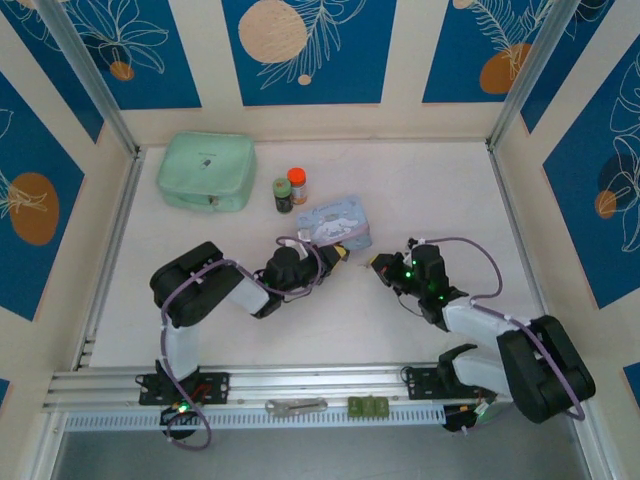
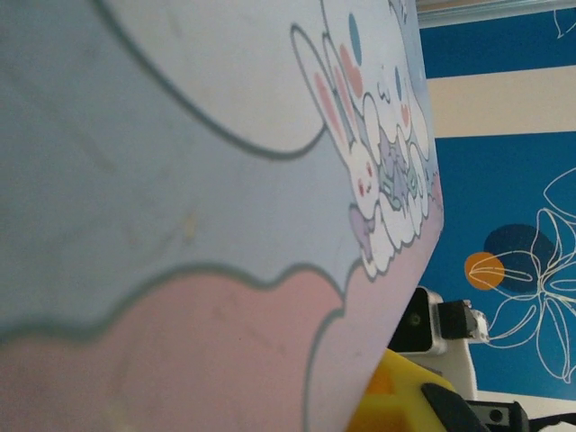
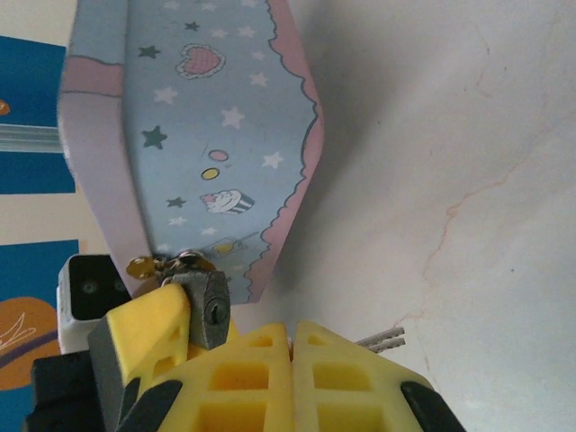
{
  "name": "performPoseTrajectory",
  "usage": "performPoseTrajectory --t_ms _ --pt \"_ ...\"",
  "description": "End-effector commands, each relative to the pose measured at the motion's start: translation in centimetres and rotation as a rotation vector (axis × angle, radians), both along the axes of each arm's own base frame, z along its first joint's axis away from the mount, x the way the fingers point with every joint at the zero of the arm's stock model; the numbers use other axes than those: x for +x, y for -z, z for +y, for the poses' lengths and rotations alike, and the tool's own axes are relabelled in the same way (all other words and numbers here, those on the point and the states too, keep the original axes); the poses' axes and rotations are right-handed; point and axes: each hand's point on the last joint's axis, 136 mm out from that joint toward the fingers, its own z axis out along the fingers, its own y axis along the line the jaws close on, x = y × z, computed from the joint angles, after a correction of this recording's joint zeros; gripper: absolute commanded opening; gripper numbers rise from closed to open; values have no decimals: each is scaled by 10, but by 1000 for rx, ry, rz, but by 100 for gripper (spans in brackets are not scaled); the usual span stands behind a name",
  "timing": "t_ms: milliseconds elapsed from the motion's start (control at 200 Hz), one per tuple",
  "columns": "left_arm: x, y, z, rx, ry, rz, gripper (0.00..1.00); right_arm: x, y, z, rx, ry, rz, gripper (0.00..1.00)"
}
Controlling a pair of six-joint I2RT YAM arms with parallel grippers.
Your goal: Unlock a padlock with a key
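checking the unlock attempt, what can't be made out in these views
- key: all but its tip hidden inside the right claw, right wrist
- padlock shackle: partly hidden at the tin's clasp, right wrist
- left claw grip on padlock: tin blocks the left wrist view; too small from top external

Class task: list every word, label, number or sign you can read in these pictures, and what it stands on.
No legible text anywhere.
Light-blue cartoon tin: rabbits, stars, heart, cupcake; no words.
Small green-lidded jar and orange-lidded jar: labels too small to read.
Mint-green soft case: mark too small to read.
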Motion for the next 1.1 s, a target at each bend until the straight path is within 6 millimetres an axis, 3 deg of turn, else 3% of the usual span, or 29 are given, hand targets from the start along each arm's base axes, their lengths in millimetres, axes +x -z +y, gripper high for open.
performPoseTrajectory --t_ms 0,240,535,770,1095 --pt "3 -47 -9 -121 -9 -76 0 20 -30 12 77 -3 -104 0" --pt "2 -45 -5 -123 -37 -65 0 25 -43 21 85 -23 -168 0" --pt "5 -50 -7 -181 -60 -55 0 23 -36 22 82 -15 -158 0" --pt "4 -49 -2 -187 -80 -45 0 16 -31 7 35 41 -157 0" --pt "3 -53 -8 -193 -70 -45 0 24 -33 14 55 25 -173 0"
